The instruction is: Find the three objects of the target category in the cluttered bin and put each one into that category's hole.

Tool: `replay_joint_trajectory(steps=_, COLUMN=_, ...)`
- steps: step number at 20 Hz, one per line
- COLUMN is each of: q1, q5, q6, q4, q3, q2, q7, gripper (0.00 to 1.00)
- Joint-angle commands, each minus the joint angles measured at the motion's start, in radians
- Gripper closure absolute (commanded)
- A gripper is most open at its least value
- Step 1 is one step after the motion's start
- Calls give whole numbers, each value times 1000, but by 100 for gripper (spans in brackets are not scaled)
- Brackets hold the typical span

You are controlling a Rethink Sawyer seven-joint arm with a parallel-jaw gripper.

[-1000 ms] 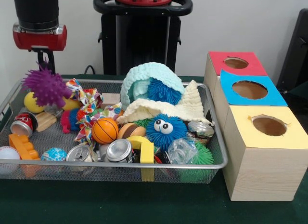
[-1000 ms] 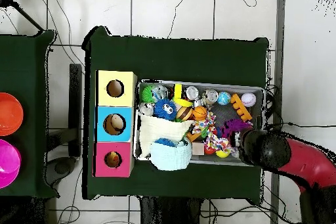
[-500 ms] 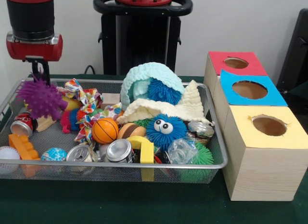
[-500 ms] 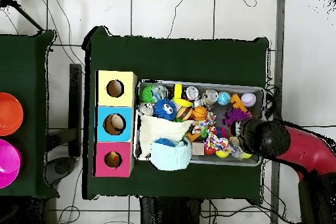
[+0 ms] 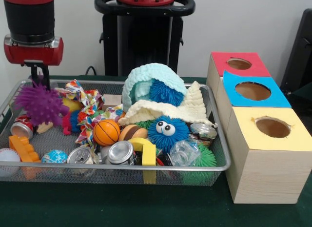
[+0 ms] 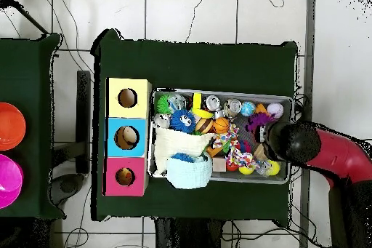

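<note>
pincer (image 5: 38, 79) | pinching purple spiky ball (image 5: 39, 103) | ball hangs directly below, over bin (image 5: 214, 139)

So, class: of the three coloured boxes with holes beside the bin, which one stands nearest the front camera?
The yellow-topped box. It stands at the front of the row, with the blue-topped box behind it and the red-topped box farthest back.

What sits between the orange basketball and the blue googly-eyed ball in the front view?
A small brown and tan ball lies between the orange basketball and the blue googly-eyed ball, seen in the front view.
</note>
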Motion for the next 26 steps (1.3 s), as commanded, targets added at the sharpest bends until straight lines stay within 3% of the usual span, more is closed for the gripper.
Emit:
replay_joint_trajectory(steps=1, q1=38, q5=38, q6=179, q4=-80, q3=34, q2=0, q7=28, gripper=100)
replay_joint_trajectory(steps=10, q1=71, q5=39, q6=197, q4=-81, q3=8, q2=-24, q7=67, gripper=100)
replay_joint_trajectory(steps=11, q1=78, q5=34, q6=197, q4=-82, q3=1, q2=-25, q7=66, gripper=0)
replay_joint_trajectory(steps=16, q1=107, q5=36, q6=177, q4=-75, q3=-17, q2=-38, q7=107, gripper=0)
replay_joint_trajectory(steps=26, q1=125, q5=70, q6=243, q4=-156, q3=-18, q2=16, q7=108, gripper=0)
